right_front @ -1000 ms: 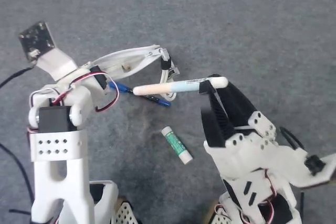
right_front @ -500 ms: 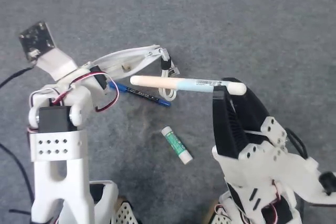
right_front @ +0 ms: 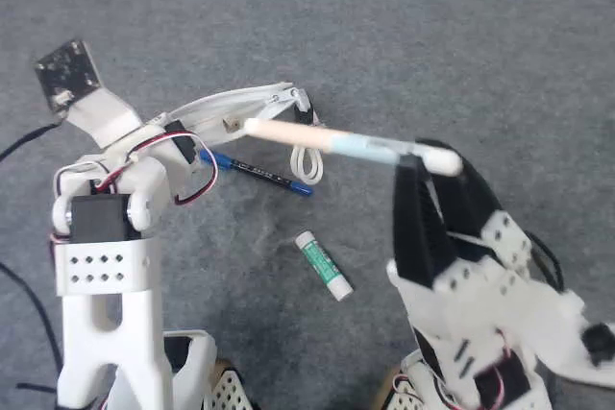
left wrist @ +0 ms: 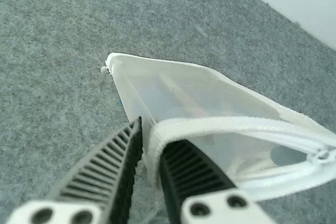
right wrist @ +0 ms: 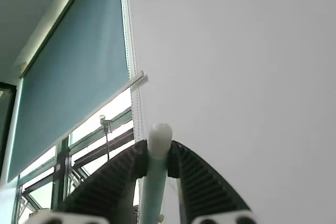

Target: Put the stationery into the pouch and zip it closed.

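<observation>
The white mesh pouch [right_front: 226, 108] lies at the back left with its mouth toward the middle; my left gripper [left wrist: 149, 153] is shut on the pouch's [left wrist: 210, 103] zipper rim. My right gripper [right_front: 415, 162] is shut on a long pastel pen [right_front: 336, 141], held above the table with its peach tip close to the pouch's mouth. In the right wrist view the pen [right wrist: 156, 166] stands between the right gripper's [right wrist: 156, 158] black fingers. A blue pen [right_front: 259, 172] lies on the mat just in front of the pouch. A green-and-white glue stick [right_front: 323, 265] lies nearer the front.
The grey mat [right_front: 432, 55] covers the table. A white strap loop [right_front: 307, 162] hangs off the pouch's end. The left arm's white body [right_front: 106, 256] stands at the front left, with a small board [right_front: 65, 72] behind it.
My right gripper has lifted the pastel pen slightly and moved it a little right, keeping its peach tip close to the pouch's mouth. The left arm and pouch kept still.
</observation>
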